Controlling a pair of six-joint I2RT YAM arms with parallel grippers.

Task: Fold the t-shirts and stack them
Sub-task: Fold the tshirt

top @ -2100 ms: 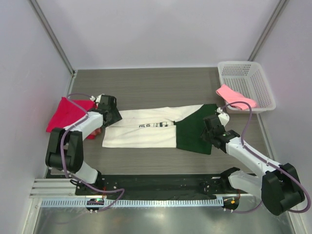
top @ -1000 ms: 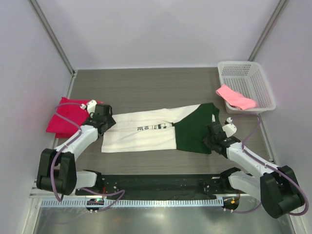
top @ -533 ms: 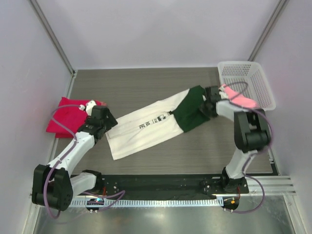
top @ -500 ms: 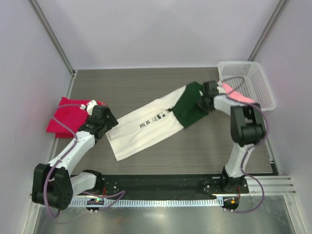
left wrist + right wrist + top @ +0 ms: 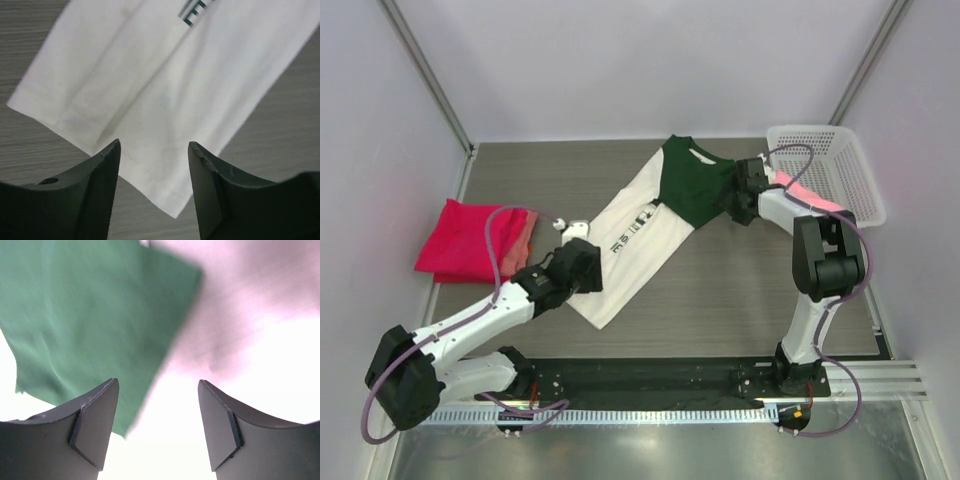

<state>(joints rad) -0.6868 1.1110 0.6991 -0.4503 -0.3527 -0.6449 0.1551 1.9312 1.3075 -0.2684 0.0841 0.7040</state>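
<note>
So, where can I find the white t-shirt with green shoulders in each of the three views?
Top external: the white t-shirt lies diagonally mid-picture, green end upper right.
Left wrist: its white hem end fills the upper picture.
Right wrist: only its green part, upper left.
Shared landmark: the black print, seen in top external and left wrist; right wrist misses it.

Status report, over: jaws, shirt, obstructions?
Both jaws open: left gripper over white hem, right gripper at green shoulder. T-shirt lies diagonal, flat. Pink shirt on basket rim nearby.

Four t-shirts (image 5: 640, 225) (image 5: 455, 240) (image 5: 525, 238) (image 5: 820, 205), one mesh basket (image 5: 840, 150), two robot arms (image 5: 470, 330) (image 5: 820, 260).
</note>
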